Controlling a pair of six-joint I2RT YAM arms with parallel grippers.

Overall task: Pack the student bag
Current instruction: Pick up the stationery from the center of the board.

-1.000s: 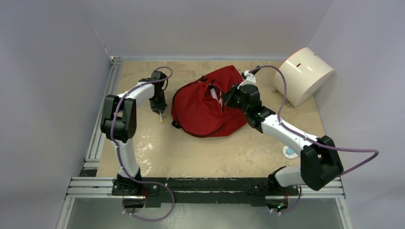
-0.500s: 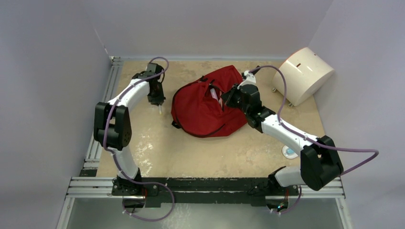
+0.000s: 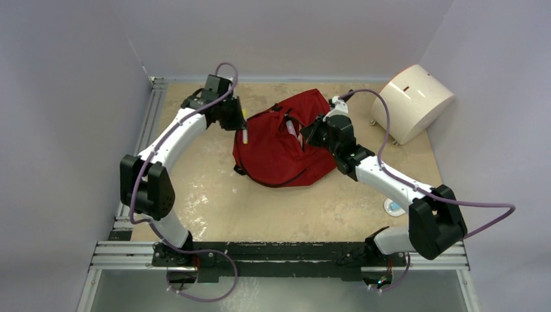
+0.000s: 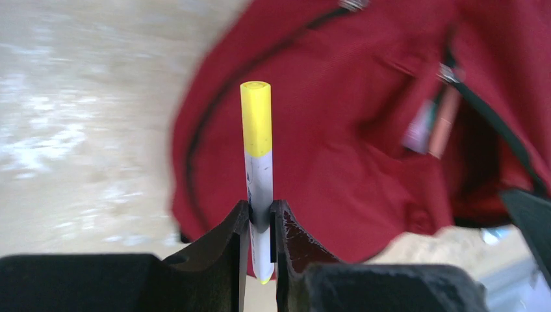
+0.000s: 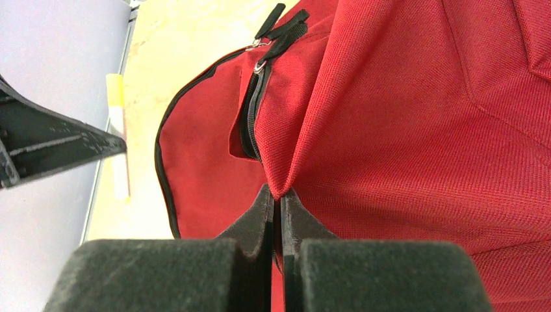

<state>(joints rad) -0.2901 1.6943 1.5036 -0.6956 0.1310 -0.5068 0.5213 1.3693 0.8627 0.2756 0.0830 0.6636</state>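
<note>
The student bag (image 3: pixel 273 162) lies mid-table, dark red, its top zipper open. Several pens (image 3: pixel 290 128) stick out of the opening, also seen as pens (image 4: pixel 436 120) in the left wrist view. My left gripper (image 3: pixel 240 125) hovers at the bag's left edge, shut on a white highlighter with a yellow cap (image 3: pixel 245 135). In the left wrist view that gripper (image 4: pixel 260 214) pinches the highlighter (image 4: pixel 257 156) low on its barrel, cap pointing outward over the bag (image 4: pixel 338 156). My right gripper (image 3: pixel 312 134) is shut on a fold of bag fabric; the wrist view shows the gripper (image 5: pixel 277 198) pinching the bag (image 5: pixel 422 117).
A white rounded box (image 3: pixel 416 99) stands at the back right by the wall. A small round blue-and-white disc (image 3: pixel 393 207) lies near the right arm's base. An aluminium rail (image 3: pixel 138 162) runs along the table's left edge, with walls close on both sides.
My left arm has lifted the highlighter from the table at the left and carried it back and right to the bag's left edge. The right arm has not moved.
</note>
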